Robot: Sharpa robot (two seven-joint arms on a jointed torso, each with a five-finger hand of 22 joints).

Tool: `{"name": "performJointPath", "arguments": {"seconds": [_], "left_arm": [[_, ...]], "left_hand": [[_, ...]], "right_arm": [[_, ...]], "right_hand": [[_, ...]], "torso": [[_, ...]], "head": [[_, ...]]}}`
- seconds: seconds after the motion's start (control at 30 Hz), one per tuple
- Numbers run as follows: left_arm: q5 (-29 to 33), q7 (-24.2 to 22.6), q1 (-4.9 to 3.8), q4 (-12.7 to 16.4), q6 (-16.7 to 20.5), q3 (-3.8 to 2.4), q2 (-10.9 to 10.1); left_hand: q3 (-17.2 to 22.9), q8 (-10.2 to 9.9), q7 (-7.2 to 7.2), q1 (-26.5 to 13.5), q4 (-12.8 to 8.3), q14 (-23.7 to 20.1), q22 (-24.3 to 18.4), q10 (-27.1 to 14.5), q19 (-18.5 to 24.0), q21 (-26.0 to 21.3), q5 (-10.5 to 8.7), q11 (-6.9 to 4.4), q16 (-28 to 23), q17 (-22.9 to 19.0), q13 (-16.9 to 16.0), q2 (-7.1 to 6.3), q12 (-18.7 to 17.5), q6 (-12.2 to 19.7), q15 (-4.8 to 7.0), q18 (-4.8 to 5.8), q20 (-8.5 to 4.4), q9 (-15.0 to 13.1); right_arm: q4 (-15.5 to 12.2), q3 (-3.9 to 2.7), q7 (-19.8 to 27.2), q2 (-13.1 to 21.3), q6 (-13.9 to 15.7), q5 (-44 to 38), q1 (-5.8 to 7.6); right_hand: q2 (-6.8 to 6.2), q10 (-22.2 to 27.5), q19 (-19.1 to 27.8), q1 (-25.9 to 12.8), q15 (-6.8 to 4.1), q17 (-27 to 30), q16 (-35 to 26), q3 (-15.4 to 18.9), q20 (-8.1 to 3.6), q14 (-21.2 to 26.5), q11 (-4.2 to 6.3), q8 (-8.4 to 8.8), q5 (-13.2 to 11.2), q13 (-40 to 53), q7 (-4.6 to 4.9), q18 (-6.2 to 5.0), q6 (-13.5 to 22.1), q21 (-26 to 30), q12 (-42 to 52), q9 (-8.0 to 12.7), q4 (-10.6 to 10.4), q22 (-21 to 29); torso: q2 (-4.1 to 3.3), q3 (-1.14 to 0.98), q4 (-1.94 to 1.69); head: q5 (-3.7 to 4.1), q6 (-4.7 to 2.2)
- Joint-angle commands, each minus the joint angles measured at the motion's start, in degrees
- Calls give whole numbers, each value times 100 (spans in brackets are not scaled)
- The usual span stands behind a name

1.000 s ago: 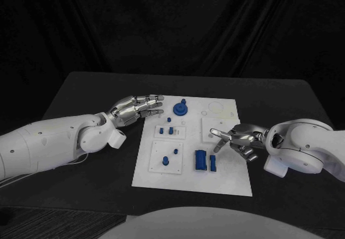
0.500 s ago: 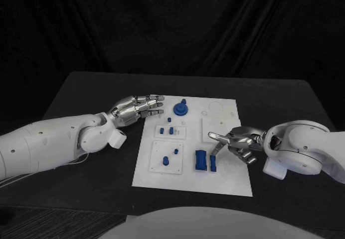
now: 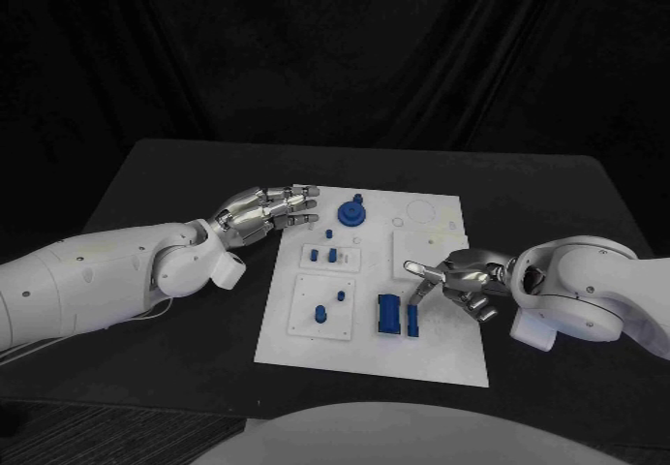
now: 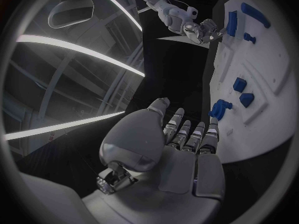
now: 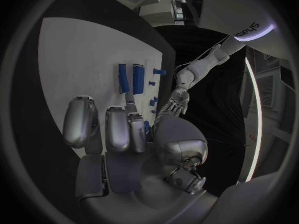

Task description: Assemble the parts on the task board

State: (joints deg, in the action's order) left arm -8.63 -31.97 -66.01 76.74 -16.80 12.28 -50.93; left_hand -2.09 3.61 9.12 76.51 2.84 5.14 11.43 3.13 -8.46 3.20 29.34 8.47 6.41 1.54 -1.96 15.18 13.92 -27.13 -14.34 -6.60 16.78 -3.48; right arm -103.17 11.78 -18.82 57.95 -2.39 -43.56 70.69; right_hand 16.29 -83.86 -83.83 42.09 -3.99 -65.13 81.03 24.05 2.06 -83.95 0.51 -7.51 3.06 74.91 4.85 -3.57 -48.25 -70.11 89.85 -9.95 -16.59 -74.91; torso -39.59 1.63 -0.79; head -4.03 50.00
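head: dim, black backdrop, task board (image 3: 375, 334) brightest | wrists: fisheye bending at rim, ceiling light strips glare

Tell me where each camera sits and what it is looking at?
Head view: sits on the robot's head, looks down at the white rectangular task board on the black table; both white arms show, the left robot hand and the right robot hand.
Left wrist view: sits behind the left robot hand, faces along the board's edge.
Right wrist view: sits behind the right robot hand, faces across the board.
Shared: all views show the small blue plastic parts; each wrist view shows the other hand.
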Motion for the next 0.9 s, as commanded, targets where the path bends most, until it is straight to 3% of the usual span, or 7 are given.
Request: {"name": "performJointPath", "arguments": {"seconds": [0.03, 0.27, 0.57, 0.77, 0.9], "left_arm": [[32, -71, 8, 12, -71, -5, 4], [32, -82, 11, 2, -73, -5, 5], [32, -96, 13, 4, -59, -5, -9], [32, -133, 14, 12, -45, -5, -22], [32, -152, 15, 14, -38, -5, -30]], "left_hand": [[20, 25, 41, 9, 2, 8, -9, 10, -32, 28, 26, 34, 18, 6, -6, 17, 23, -38, -21, 47, -15, -7], [34, 25, 41, 6, -7, 13, -5, 12, -36, 31, 28, 36, 25, 8, -7, 15, 30, -41, -23, 48, -14, -7], [34, 25, 41, 6, -7, 13, -5, 12, -36, 31, 28, 36, 25, 8, -7, 15, 30, -41, -23, 48, -14, -7], [50, 25, 38, 4, -16, 19, -1, 14, -43, 33, 30, 36, 32, 9, -7, 14, 29, -39, -27, 49, -13, -7], [62, 23, 33, 1, -24, 24, 2, 24, -49, 36, 31, 39, 36, 10, -11, 11, 56, -35, -29, 50, -13, -6]], "right_arm": [[-39, 16, 170, -2, 14, -670, -36], [-73, 16, 828, 9, 414, -1729, -39], [-98, 16, 1449, 37, 783, -2561, -43], [-166, 16, 2315, 137, 1541, -3262, -45], [-225, 16, 2762, 229, 1836, -3827, -48]], "right_hand": [[13, -614, 35, 56, -68, 17, -26, 55, -23, -203, 59, 33, -22, 1509, -44, -75, 32, 38, 15, 48, -9, -939], [3, -594, 45, 80, -149, 6, -31, 153, -92, -204, 160, 34, -28, 1476, -169, -74, -33, 31, -17, 105, -6, -942], [-11, -614, -31, 132, -183, -230, 61, 203, -130, -249, 196, 20, -28, 1509, -200, -24, -112, -201, 15, 133, 1, -1009], [-43, -614, -217, 251, -221, -746, 288, 238, -177, -349, 237, 9, -27, 1509, -242, 91, -297, -750, 15, 195, 5, -1162], [-76, -614, -320, 294, -239, -956, 382, 246, -193, -383, 256, 21, -28, 1509, -275, 157, -368, -1069, 15, 231, 0, -1249]], "torso": [[0, -1, 1], [-1, 1, 0], [-1, 0, -2], [-1, -4, 0], [0, -3, 2]], "head": [[-2, 0], [3, 0], [-6, 0], [-26, 0], [-41, 0]]}}
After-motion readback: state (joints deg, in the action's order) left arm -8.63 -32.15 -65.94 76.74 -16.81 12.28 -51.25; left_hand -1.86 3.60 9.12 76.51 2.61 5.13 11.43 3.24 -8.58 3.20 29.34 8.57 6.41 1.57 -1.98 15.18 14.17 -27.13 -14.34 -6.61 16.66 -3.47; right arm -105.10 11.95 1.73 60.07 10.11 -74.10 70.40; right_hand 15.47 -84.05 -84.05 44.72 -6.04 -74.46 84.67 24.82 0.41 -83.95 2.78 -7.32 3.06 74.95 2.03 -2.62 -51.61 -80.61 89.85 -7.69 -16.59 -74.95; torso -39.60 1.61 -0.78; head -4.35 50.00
